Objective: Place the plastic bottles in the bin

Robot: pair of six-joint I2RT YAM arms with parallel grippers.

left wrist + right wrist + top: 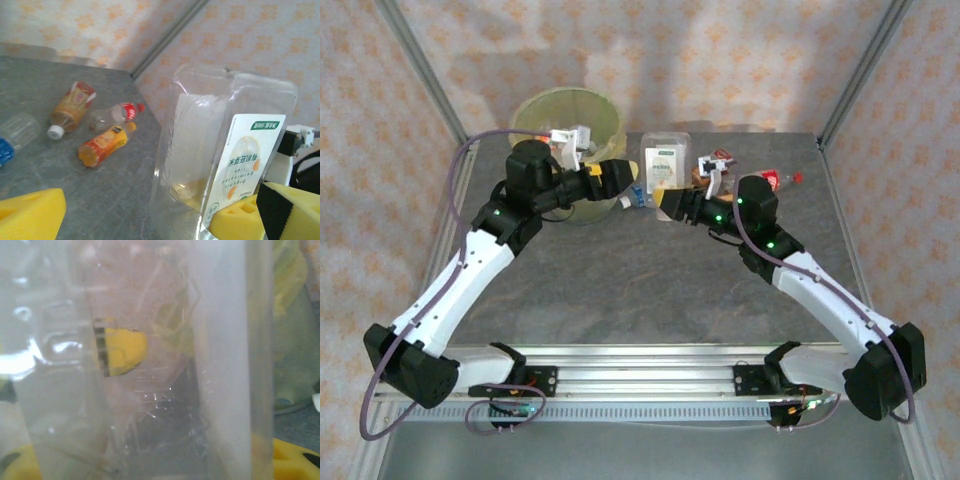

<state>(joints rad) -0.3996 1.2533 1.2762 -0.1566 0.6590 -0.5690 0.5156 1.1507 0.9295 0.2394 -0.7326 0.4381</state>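
Observation:
A tall clear plastic container with a green-and-white label is held in the air above the back of the table. My right gripper is shut on its lower part, and its yellow pads press both sides. My left gripper is open just left of the container, with one edge between its wide-spread yellow fingers. Small plastic bottles lie on the table: an orange one, a tea-coloured one with a white cap and a clear one with a red label. The bin stands behind my left arm.
A clear bottle with a blue label lies at the left edge of the left wrist view. Frame posts and patterned walls close in the back of the table. Bottles lie behind my right arm near the back right corner.

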